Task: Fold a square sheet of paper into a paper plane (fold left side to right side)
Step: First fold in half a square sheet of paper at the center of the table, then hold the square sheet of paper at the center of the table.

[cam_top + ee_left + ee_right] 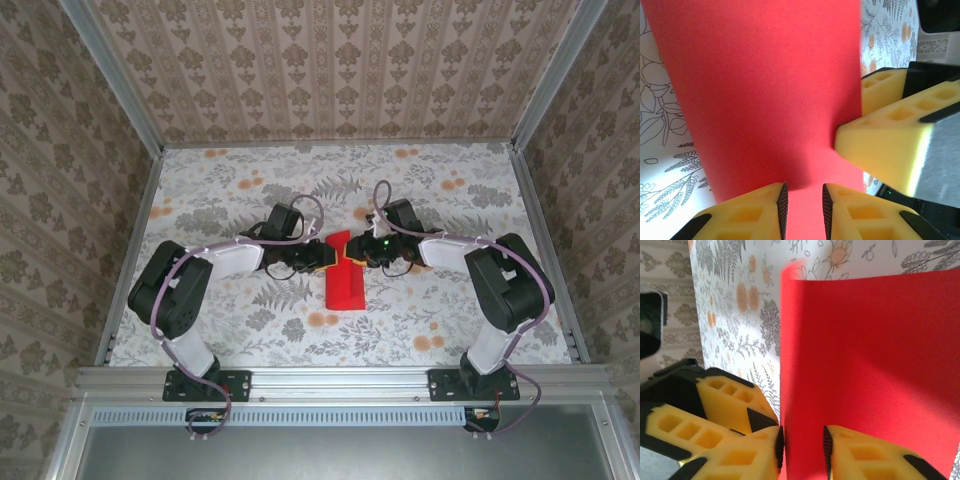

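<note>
Flowered counter [230, 200] spreading all round the square sheet of paper [345, 285] — bright red, lying dead centre. Left end effector [804, 202] at the sheet's left edge, jaws narrowly parted, red showing through the gap. Right end effector [802, 445] at its right edge — same slim gap.

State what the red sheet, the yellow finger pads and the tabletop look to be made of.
Red sheet: thin paper, matte, faintly grainy; it curves up without cracking. Left gripper's pads: soft-looking yellow foam or rubber, matte, moulded with square pockets. Tabletop: probably a printed paper or vinyl covering, flat floral pattern, low sheen; what lies beneath is hidden.
</note>
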{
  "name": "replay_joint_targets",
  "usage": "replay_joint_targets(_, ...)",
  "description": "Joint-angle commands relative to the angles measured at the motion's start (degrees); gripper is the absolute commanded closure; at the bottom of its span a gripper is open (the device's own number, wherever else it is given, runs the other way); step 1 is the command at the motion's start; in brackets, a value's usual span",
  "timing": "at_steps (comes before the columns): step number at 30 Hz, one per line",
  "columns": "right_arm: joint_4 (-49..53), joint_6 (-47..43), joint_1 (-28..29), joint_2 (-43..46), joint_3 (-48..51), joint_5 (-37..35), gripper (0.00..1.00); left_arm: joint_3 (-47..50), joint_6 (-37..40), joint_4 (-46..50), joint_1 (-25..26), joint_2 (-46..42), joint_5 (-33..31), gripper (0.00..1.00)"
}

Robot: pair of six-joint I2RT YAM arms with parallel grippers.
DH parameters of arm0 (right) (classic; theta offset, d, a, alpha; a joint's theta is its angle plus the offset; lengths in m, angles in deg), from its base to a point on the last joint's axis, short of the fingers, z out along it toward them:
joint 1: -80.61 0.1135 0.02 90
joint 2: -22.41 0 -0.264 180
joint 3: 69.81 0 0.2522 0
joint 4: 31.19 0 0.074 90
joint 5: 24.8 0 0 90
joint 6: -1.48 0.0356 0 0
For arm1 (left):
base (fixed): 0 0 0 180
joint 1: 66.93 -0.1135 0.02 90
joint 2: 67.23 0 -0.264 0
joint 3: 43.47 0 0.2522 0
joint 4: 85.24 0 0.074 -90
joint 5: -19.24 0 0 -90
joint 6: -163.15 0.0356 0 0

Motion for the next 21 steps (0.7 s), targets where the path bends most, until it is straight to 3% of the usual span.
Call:
replay_joint_targets(1,0.71,-0.33,0.29,-0.48,-1.71,0.81,0.84,-1.78,0.86,1.11,0.46,0.43,-0.49,0.73)
replay_joint_targets(5,6.72,-4.03,0.4,0.03,-3.13,-2.54,0.98,-1.94,1.62,2.41,0.46,-0.52,-1.39,0.68)
replay_joint_targets(11,14.72,-8.77,0.35,-0.22,-5.38,-8.61,0.97,-2.48,4.04,7.99,0.37,-3.0,-6.65,0.46)
replay_joint_targets(21,18.0,-10.75,0.7,-2.23,-6.98,-10.92,0.96,-6.35,4.69,13.31,0.96,2.22,-8.9,0.41)
